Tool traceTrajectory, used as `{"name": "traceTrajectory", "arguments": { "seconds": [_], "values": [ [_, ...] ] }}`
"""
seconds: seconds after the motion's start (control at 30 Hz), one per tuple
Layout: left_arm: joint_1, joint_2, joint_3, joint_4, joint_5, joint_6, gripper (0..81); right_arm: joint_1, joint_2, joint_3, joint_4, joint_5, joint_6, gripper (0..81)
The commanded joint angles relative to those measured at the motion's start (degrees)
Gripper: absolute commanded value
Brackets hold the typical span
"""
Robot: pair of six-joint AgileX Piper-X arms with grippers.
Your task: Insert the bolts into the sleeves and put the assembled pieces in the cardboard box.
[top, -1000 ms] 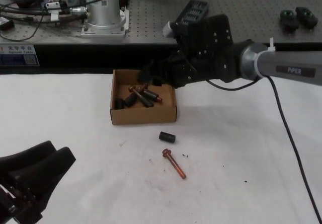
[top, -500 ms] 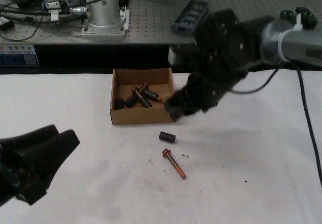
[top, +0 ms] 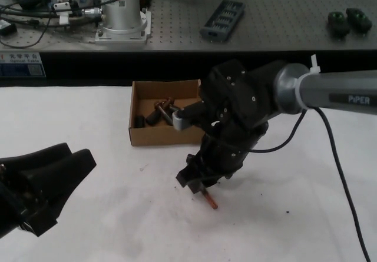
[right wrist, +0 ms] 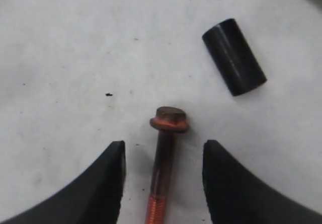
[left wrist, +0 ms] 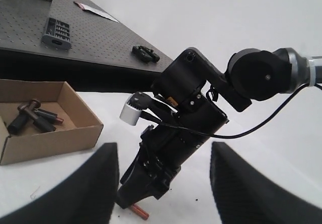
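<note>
A copper bolt (right wrist: 163, 168) lies on the white bench between the open fingers of my right gripper (right wrist: 163, 183), head pointing away from the wrist. A black sleeve (right wrist: 234, 56) lies just beyond the head, off to one side. In the high view my right gripper (top: 197, 182) hangs low over the bolt (top: 210, 202), whose threaded tip sticks out below it. The cardboard box (top: 165, 136) behind holds several assembled pieces (top: 162, 112). My left gripper (top: 41, 185) stands open at the near left, apart from everything.
The left wrist view looks across at the right arm (left wrist: 186, 133) and the box (left wrist: 55, 141). A black-edged optical table (top: 177, 44) with a metal post and small parts runs along the back. White bench surface lies free at the right and front.
The right arm has swung from above the box forward and down, and now stands over the bolt and sleeve. The left gripper shifted slightly.
</note>
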Motion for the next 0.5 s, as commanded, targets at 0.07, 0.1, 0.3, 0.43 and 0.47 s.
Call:
{"name": "traceTrajectory", "arguments": {
  "seconds": [0.07,0.1,0.3,0.43,0.47],
  "values": [
    [0.1,-0.4,-0.5,-0.5,0.2,-0.8,40.1,0.4,-0.1,0.0,0.6,4.0,-0.7,28.8],
    [0.1,-0.5,-0.6,-0.5,0.5,-1.3,40.1,0.4,-0.1,0.0,0.8,5.5,-0.7,26.0],
    [0.1,-3.1,-0.6,-0.7,0.5,-3.9,40.1,0.6,-0.1,0.0,1.7,11.0,-0.7,17.8],
    [0.1,-5.7,-0.6,-0.7,0.5,-5.2,40.1,0.8,0.1,0.0,1.6,7.4,-0.7,17.8],
    [0.1,-6.4,-0.6,-0.7,0.5,-5.3,40.1,0.9,0.1,0.0,1.6,6.5,-0.5,17.8]
  ]
}}
